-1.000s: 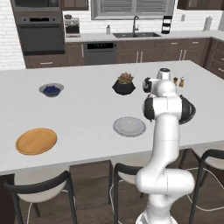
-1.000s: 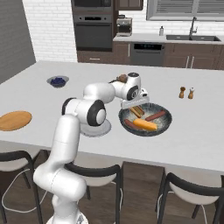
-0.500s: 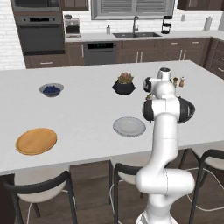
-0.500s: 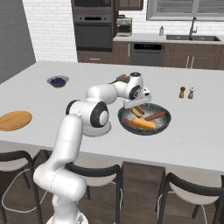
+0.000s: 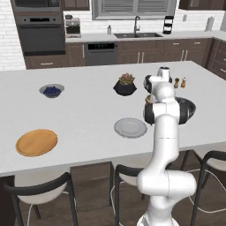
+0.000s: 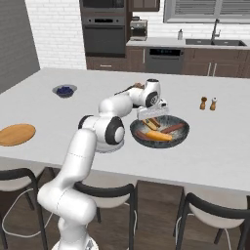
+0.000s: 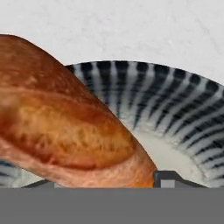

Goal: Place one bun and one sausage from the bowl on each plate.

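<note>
The wide dark bowl [image 6: 181, 137] sits on the island counter to the right of the arm. It holds a golden bun [image 6: 159, 135] and reddish-brown sausages [image 6: 172, 128]. My gripper [image 6: 150, 117] reaches down into the bowl's left side. In the hand view another bun [image 7: 65, 131] fills the space between my fingertips [image 7: 168, 178], and the jaws are still open around it over the striped bowl wall [image 7: 175, 100]. The light grey plate [image 5: 130, 127] lies left of the arm's base link. The orange-tan plate [image 5: 36, 142] lies far left near the front edge, and the bowl [image 5: 189, 110] peeks out behind the arm.
A small bowl of blue berries [image 5: 51, 91] and a black plant pot [image 5: 125, 85] stand further back on the counter. Salt and pepper shakers [image 6: 208, 103] stand behind the bowl. Stools line the near edge of the counter.
The fingers are still wide open, with the bun between them. The hand has hardly shifted over the bowl, the bowl has shifted a little to the left with its food, and the other things have stayed put.
</note>
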{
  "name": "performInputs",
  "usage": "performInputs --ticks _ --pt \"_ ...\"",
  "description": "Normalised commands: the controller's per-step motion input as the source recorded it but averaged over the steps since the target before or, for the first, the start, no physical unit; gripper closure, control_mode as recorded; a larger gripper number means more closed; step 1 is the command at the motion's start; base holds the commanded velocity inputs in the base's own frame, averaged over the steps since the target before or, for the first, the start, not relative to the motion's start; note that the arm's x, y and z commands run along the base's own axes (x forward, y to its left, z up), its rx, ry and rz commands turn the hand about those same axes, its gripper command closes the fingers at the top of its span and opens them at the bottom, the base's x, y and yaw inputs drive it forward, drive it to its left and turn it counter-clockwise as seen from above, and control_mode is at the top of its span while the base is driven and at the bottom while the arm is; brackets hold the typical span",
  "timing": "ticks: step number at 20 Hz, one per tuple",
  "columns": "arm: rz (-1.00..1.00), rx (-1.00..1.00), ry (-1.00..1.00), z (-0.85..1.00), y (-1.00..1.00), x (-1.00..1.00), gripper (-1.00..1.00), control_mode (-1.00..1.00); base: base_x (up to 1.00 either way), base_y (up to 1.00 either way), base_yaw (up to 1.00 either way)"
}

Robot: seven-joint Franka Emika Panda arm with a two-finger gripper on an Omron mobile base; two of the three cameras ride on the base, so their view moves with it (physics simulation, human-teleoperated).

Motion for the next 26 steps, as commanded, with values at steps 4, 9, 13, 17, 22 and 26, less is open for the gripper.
performInputs --ticks 4,9,13,17,22,26 --pt "0.00 0.00 -0.01 -0.26 0.38 -0.83 1.00 -1.00 0.00 0.00 0.00" --pt "-0.01 -0.03 -0.03 0.12 0.55 -0.72 1.00 -1.00 0.00 0.00 0.00" --pt "-0.19 -0.02 0.00 0.32 0.63 -0.95 1.00 -1.00 0.00 0.00 0.00" --pt "-0.34 0.00 0.05 0.16 0.91 -0.96 1.00 -1.00 0.00 0.00 0.00" --pt "-0.48 0.03 0.09 0.02 0.85 -0.54 1.00 -1.00 0.00 0.00 0.00" --pt "-0.47 0.09 0.14 0.41 0.86 -0.04 1.00 -1.00 0.00 0.00 0.00"
